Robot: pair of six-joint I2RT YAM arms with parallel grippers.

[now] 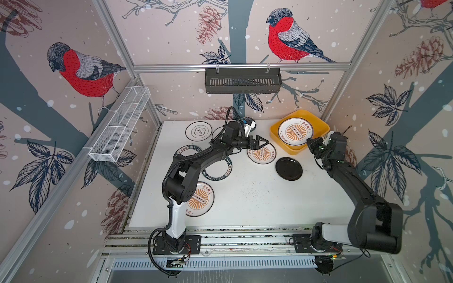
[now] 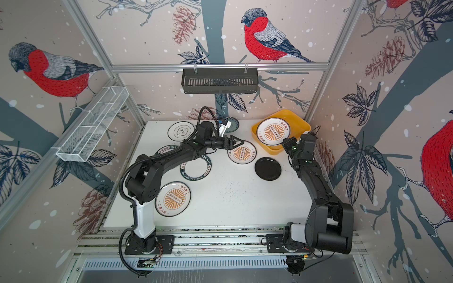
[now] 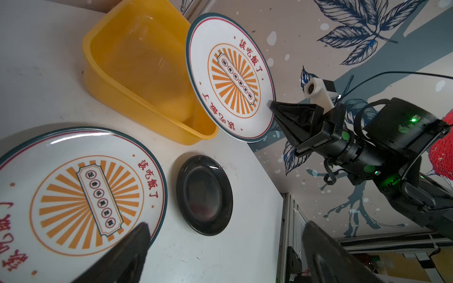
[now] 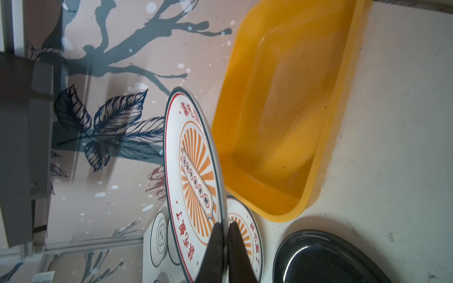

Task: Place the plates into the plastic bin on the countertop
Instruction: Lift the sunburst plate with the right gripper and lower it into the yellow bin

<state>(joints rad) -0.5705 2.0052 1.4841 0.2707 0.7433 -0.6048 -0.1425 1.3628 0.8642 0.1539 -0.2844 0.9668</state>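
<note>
Nearest us, by the left arm's base, the near sunburst plate (image 2: 173,199) lies flat on the tabletop (image 1: 257,203). In a top view the arm covers part of its edge. Further in, a lettered-rim plate (image 2: 196,166) lies under the left forearm. The black plate (image 1: 288,169) sits alone to the right, near the plastic bin (image 1: 320,122) but not touching it.

Beyond these we see the middle sunburst plate (image 1: 261,153), also flat. The left end effector (image 1: 263,144) hangs above its far edge with jaws spread wide and nothing between them.

The right end effector (image 1: 310,143) is pinched tight on the rim of the held sunburst plate (image 1: 295,132). In both top views that plate is over the bin's opening. The wrist views show it lifted and tilted, with its low edge at the bin's near wall. We cannot tell whether it touches the plastic. The bin stands in the far right corner of the tabletop.

At the far edge lie a thin-rimmed plate (image 1: 198,131) and a teal plate (image 2: 234,125), the latter partly hidden behind the left wrist. A black slatted basket (image 1: 242,80) hangs on the back wall, and a white wire rack (image 1: 120,125) hangs on the left wall.
</note>
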